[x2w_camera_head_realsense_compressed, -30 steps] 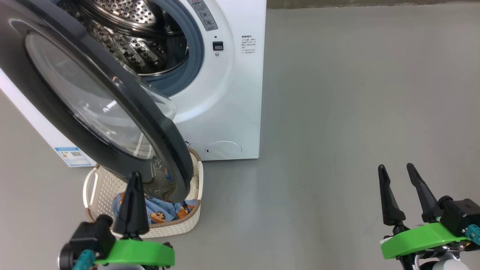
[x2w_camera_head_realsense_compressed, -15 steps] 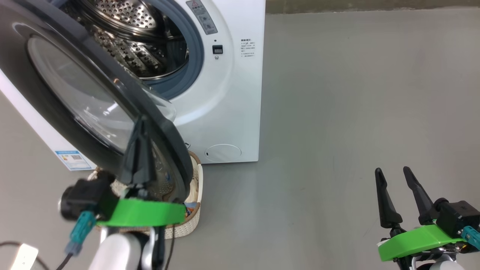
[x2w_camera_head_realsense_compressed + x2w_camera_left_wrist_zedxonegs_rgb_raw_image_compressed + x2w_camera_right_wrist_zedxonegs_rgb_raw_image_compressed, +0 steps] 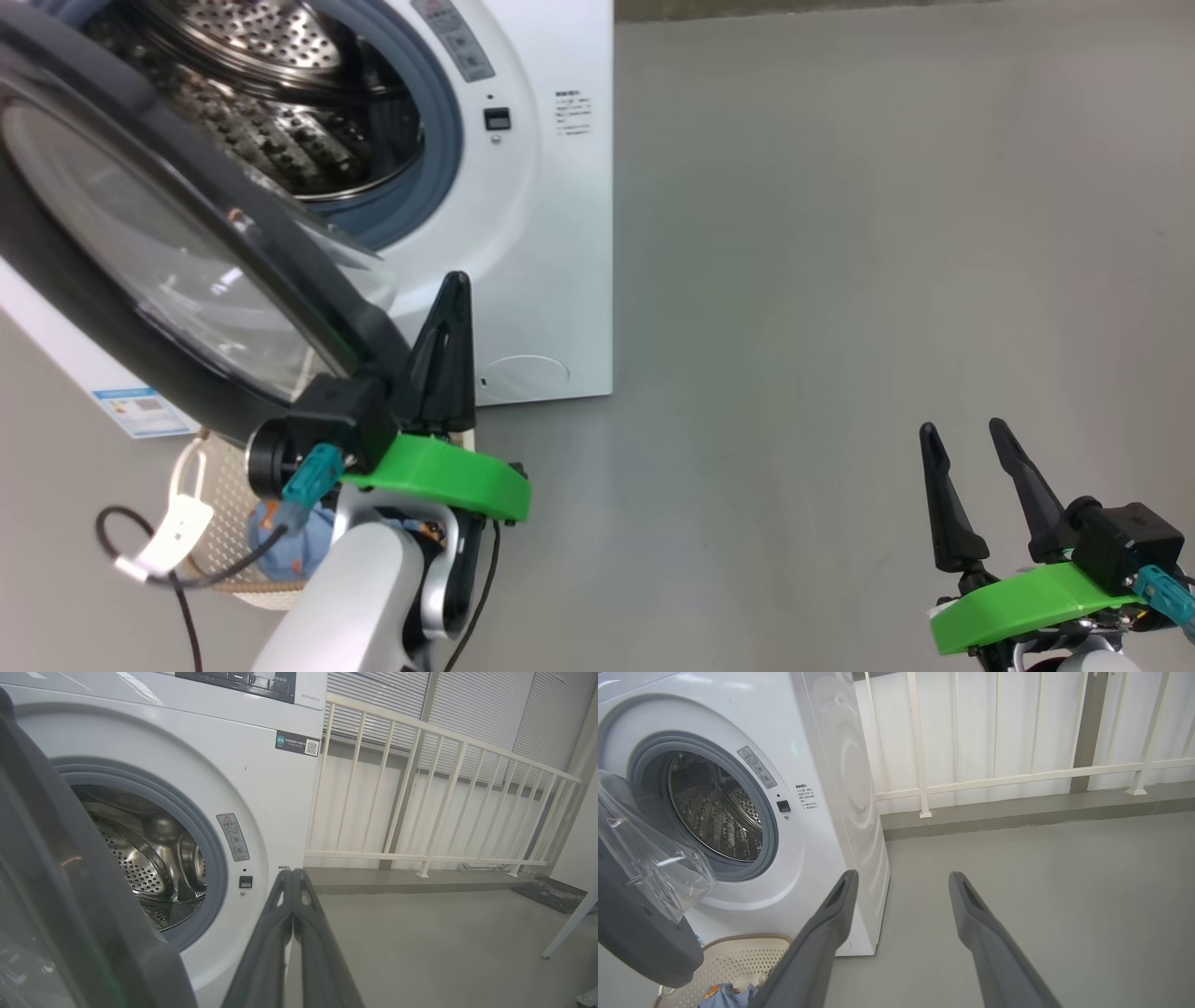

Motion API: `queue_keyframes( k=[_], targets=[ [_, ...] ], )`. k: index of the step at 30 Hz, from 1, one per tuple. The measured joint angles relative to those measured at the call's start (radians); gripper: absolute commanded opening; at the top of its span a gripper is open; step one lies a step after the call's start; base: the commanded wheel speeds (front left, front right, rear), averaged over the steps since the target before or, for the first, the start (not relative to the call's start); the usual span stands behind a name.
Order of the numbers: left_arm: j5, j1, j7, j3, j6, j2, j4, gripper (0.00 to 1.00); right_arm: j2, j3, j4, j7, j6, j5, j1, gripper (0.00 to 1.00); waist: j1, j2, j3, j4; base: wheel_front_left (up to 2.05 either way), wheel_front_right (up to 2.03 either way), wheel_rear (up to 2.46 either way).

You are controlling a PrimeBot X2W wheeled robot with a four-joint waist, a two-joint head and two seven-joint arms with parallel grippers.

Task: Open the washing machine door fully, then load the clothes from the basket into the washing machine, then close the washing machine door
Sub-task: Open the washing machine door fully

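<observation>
The white washing machine (image 3: 551, 233) stands at the upper left, its steel drum (image 3: 271, 103) showing. The washing machine door (image 3: 359, 341), a black ring around bulging glass, hangs partly open over the basket (image 3: 201, 485). Light-blue clothes (image 3: 280, 551) lie in that cream basket. My left gripper (image 3: 455, 285) is shut on nothing, just right of the door's free edge, on its drum side. The left wrist view shows the closed gripper (image 3: 292, 872) pointing at the machine's front (image 3: 280, 788), the door (image 3: 70, 905) beside it. My right gripper (image 3: 962, 429) is open over bare floor; its wrist view shows the gripper (image 3: 902, 877), door (image 3: 640, 938), basket (image 3: 738, 956) and clothes (image 3: 721, 995).
Grey floor (image 3: 840, 280) spreads right of the machine. A white railing (image 3: 420, 788) on a low kerb runs behind. A blue label sticker (image 3: 140, 411) and a round filter cover (image 3: 527, 373) mark the machine. A black cable with a white tag (image 3: 173, 537) hangs by my left arm.
My shut left gripper has risen from in front of the basket and moved right past the door's free edge. The head camera has turned, so the machine sits further left. The right gripper stays open.
</observation>
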Motion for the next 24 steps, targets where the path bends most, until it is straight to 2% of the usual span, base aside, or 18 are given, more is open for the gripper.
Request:
queue_keyframes(
  k=[13, 24],
  targets=[
    [-0.096, -0.085, 0.001, -0.021, 0.002, -0.001, 0.272, 0.00, 0.000, 0.000, 0.023, -0.011, 0.000, 0.001, -0.004, 1.00, 0.0000, 0.0000, 0.030, -0.053, 0.00, 0.00, 0.00],
    [-0.103, -0.093, 0.001, 0.017, -0.007, -0.003, 0.345, 0.00, 0.000, -0.010, 0.035, -0.022, 0.000, 0.002, -0.005, 1.00, 0.0000, 0.0001, 0.030, -0.052, 0.00, 0.00, 0.00]
  ],
)
